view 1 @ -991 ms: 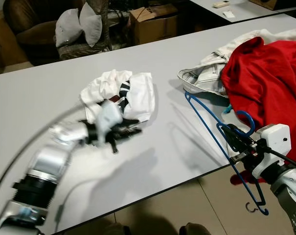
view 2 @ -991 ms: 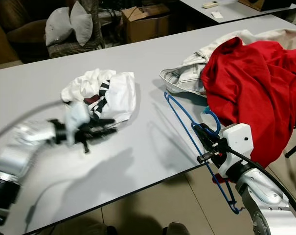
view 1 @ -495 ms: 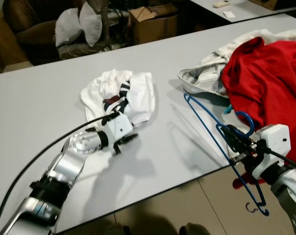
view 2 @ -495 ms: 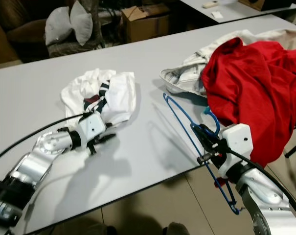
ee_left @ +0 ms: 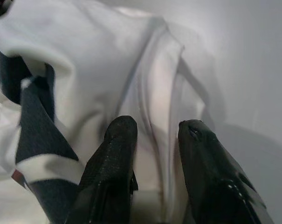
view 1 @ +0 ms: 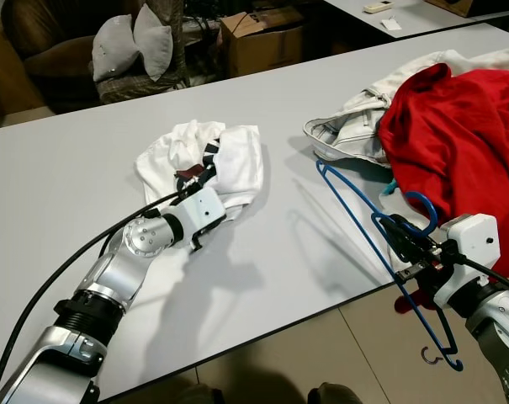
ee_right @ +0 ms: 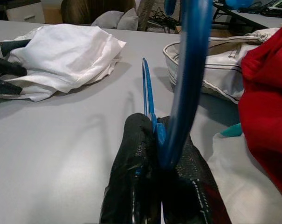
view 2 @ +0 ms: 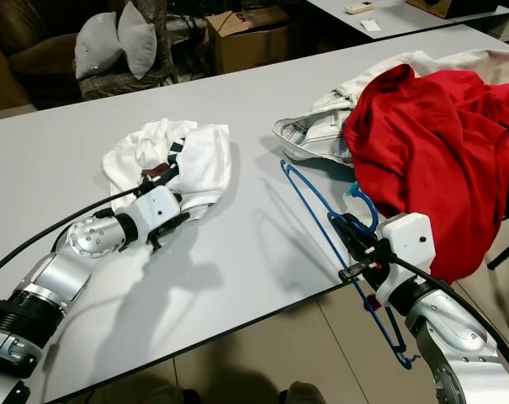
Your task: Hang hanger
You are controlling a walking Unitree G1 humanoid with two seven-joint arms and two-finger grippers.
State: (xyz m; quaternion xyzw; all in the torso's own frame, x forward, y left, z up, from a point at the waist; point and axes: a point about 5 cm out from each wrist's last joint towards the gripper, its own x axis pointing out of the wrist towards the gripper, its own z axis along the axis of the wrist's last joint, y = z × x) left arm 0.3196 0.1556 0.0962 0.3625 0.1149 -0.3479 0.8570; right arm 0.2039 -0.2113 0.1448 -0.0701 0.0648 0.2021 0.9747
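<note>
L pincer (ee_left: 152, 128) now at shirt (view 1: 237, 160)

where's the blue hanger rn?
The blue wire hanger is held in the right gripper at the grey table's near right edge, beside the red garment.

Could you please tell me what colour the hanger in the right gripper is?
The hanger is blue, clearest in the right eye view.

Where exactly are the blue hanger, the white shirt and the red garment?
blue hanger (view 1: 352, 220), left eye view, on its long wire side over the table.
white shirt (view 2: 205, 162), right eye view, on the crumpled white cloth.
red garment (view 1: 464, 126), left eye view, mid-heap.
</note>
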